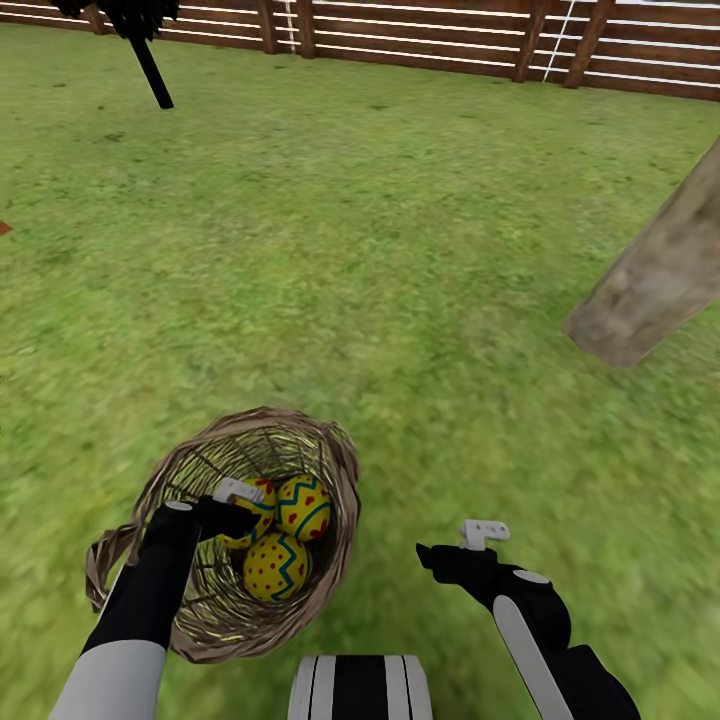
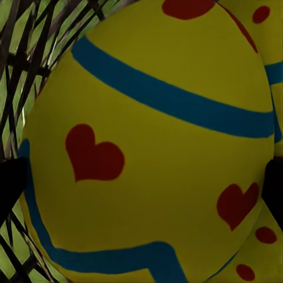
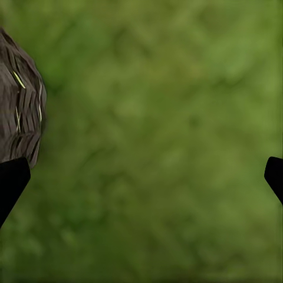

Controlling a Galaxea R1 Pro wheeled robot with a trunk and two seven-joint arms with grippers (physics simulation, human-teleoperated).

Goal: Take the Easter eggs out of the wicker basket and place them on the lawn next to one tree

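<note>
A: Nearest, at the lower left of the head view: left gripper reaching down inside the wicker basket; fingers spread either side of one Easter egg; from the left wrist view, dark fingertips at both edges of that egg, jaws apart; touching or not, cannot tell.

B: And the other eggs?

A: Three in all, bunched together against the basket's inner wall; one partly hidden behind the left gripper, one just beside it, one lower and nearer; yellow with red marks and blue zigzag bands.

B: Right side?

A: Right gripper hovering over the lawn just beside the basket, outside its rim; released, holding nothing; in the right wrist view, fingers wide apart over grass, basket wall at one edge.

B: Farther out?

A: Thick pale trunk of the tree leaning in at the right, well apart from the basket; beyond, thin black trunk at upper left; brown slat fence across the far edge.
</note>
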